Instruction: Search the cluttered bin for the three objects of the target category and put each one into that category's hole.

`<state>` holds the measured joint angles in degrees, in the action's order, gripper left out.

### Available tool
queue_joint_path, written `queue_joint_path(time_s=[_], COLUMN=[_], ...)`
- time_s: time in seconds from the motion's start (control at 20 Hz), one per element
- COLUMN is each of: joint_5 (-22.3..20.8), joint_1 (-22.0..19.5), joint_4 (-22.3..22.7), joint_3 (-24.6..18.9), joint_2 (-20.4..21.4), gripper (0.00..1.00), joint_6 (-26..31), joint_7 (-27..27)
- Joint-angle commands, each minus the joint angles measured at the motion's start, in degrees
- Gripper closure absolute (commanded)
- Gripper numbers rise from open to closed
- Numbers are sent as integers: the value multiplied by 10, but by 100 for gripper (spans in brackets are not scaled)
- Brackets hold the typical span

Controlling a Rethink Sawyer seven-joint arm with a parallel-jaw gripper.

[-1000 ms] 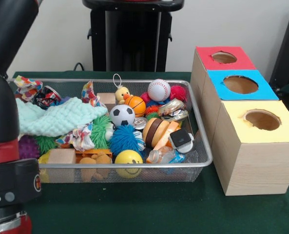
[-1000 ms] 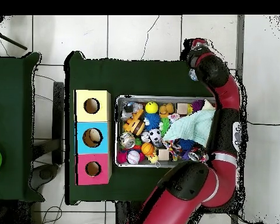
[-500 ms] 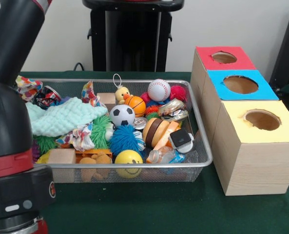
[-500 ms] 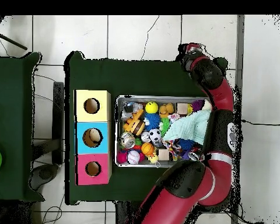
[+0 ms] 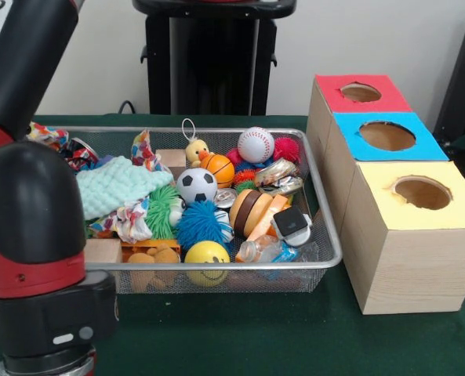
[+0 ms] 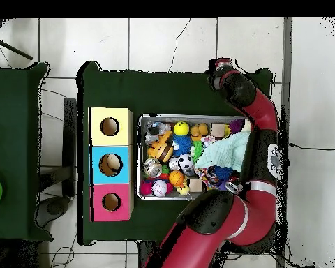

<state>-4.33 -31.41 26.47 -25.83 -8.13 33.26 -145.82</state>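
From the front I see the bin (image 5: 326, 205) on the green table (image 5: 295, 337), packed with toys. Right of the bin stand three boxes in a row, each with one round hole: red (image 5: 361, 94) farthest from me, blue (image 5: 386, 135) in the middle, yellow (image 5: 420, 192) nearest. I can make out one bottle (image 5: 273, 251), lying on its side against the bin's near wall, close to its right corner. Just behind it lies a small black-and-white gadget (image 5: 292, 224). I count two foil packets (image 5: 277, 177) stacked by the bin's right wall, one baseball (image 5: 256, 144), one soccer ball (image 5: 196, 186), one basketball (image 5: 219, 169), one smiley ball (image 5: 206, 254) and one mint cloth (image 5: 118, 184). The arm (image 5: 36, 235) fills the left side, in front of the bin's left end; I cannot tell how the fingers stand, since the gripper does not show here.

From overhead, the arm (image 6: 257, 139) curves along the bin's (image 6: 191, 117) right side to the wrist end past the bin's top right corner. The fingers are too small to judge. The three boxes (image 6: 111, 164) sit touching along the bin's left side.
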Motion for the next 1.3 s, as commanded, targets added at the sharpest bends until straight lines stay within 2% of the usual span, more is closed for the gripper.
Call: queue_joint_path(time_s=[0.05, 0.35, 0.85, 1.05, 1.2, 1.3], joint_5=[-45, -57, -55, -25, 21, 38], joint_1=[11, 19, 25, 21, 2, -4], joint_4=[45, 64, 88, 111, 138, 145], joint_3=[92, 148, 211, 196, 145, 130], joint_2=[39, 58, 77, 79, 81, 78], gripper=[100, 100, 100, 100, 100, 100], joint_6=[25, 0, -33, -29, 4, 12], joint_7=[-37, -74, -87, -83, -52, -38])
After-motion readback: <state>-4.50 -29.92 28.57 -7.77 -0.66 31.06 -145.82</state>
